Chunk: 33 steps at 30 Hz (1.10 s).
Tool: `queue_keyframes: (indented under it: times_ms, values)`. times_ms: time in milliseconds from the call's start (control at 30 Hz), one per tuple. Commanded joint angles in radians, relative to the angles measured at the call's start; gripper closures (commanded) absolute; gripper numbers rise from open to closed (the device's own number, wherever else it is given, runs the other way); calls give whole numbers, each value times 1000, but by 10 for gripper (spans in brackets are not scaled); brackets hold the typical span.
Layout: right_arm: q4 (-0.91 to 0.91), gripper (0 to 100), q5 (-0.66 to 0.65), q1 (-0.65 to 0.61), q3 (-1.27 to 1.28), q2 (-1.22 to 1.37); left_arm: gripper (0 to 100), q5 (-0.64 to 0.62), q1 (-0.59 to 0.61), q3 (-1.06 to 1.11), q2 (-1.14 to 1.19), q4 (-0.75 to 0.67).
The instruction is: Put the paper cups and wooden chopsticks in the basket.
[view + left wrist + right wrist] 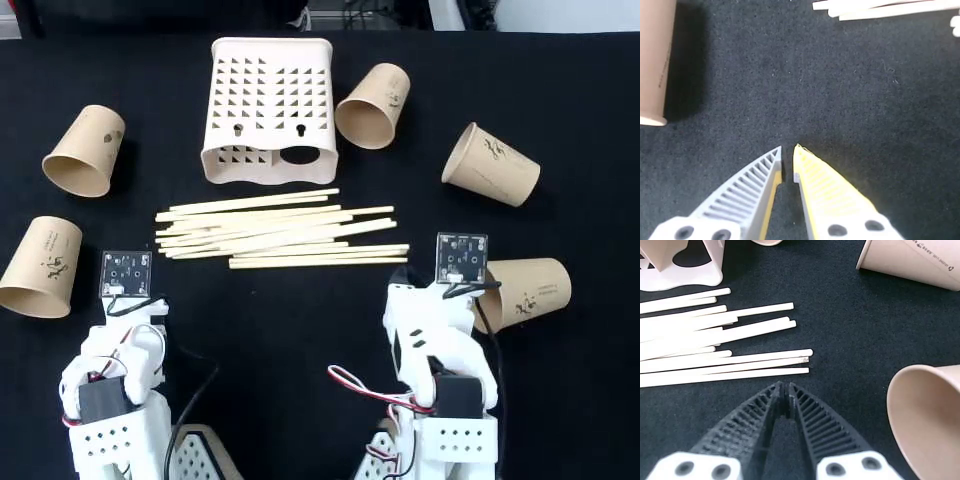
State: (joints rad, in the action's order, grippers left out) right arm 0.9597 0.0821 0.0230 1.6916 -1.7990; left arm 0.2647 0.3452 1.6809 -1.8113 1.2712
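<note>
Paper cups lay tipped over on both sides | wooden chopsticks heaped just before basket | left gripper fingers together, empty | right gripper same

Bright, even light is falling from above onto the black table; a paper cup is casting a soft shadow beside itself, and the white basket is shining palely.

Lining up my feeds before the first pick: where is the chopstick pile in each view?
High view: chopstick pile lies mid-table, just in front of the basket.
Left wrist view: chopstick pile lies well beyond the left claw.
Right wrist view: chopstick pile lies just beyond the right claw, beside the basket.
Shared landmark: the chopstick pile.
</note>
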Motion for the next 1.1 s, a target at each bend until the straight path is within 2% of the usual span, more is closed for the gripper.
queue_keyframes:
  times_ms: [0, 1067]
  values:
    - [6, 975, -2, 11, -4, -30, 945, 0, -2, 18, -8, 3]
    - [6, 975, -2, 11, -4, -30, 945, 3, 4, -21, -8, 5]
